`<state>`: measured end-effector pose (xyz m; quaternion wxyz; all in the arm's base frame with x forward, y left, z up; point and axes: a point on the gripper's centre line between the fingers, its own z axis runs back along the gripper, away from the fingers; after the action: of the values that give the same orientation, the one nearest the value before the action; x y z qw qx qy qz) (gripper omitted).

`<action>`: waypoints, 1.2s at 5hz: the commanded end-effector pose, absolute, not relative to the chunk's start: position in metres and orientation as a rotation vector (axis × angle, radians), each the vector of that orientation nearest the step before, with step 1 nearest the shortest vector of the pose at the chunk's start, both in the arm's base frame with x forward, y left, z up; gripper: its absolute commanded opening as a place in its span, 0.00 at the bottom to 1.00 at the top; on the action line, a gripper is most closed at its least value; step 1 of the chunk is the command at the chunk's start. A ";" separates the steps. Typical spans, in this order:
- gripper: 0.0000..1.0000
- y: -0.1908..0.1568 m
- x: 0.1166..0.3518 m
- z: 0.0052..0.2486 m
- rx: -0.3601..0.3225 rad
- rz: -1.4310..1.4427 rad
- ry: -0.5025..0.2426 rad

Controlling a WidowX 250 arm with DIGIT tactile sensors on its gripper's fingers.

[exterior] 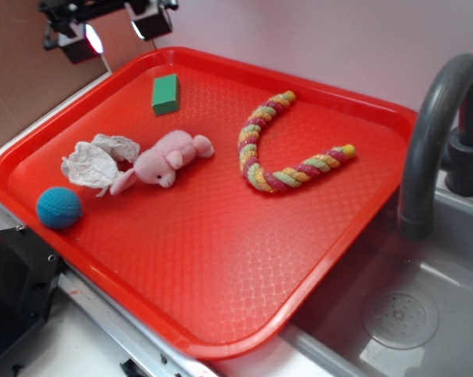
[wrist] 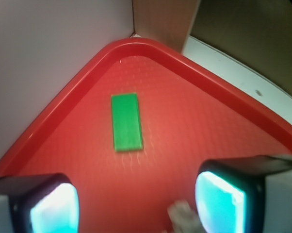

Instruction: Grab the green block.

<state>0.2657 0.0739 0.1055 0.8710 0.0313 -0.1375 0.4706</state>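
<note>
A: What's sitting under the gripper [wrist: 136, 206] rn?

B: Biggest thing is the red tray [exterior: 221, 267], spreading below and out in front of it. Gripper's hanging above the tray's far corner, only its lower end showing in the exterior view, w/ nothing between the fingers [wrist: 221, 201]. They're standing well apart, both pads glowing pale in the wrist view.

A: And off the tray?

B: Grey sink [exterior: 394, 314] w/ a dark faucet [exterior: 433, 133], sitting well away from the gripper on the tray's opposite side.

A: Next in size?

B: Braided rope toy [exterior: 280, 149], curving in a U shape, lying on the tray well apart from the gripper. Then the pink plush animal [exterior: 164, 159], lying near the tray's middle, touching a crumpled white tissue [exterior: 95, 161].

A: Green block?

B: The green block [wrist: 126, 122] is lying flat on the tray just ahead of the open fingers in the wrist view, closer to the left finger's side, near the tray's corner rim. Not touching either finger.

A: Anything smaller?

B: 1 blue crocheted ball [exterior: 59, 207], resting by the tray's edge, far from the gripper and well apart from the block.
</note>
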 end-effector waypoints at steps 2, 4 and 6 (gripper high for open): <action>1.00 0.107 0.292 0.063 0.125 1.004 -0.337; 1.00 0.109 0.296 0.029 0.061 0.962 -0.319; 0.00 0.108 0.290 0.016 0.057 0.968 -0.307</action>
<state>0.2975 0.0980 0.0139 0.8768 0.0290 -0.1443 0.4577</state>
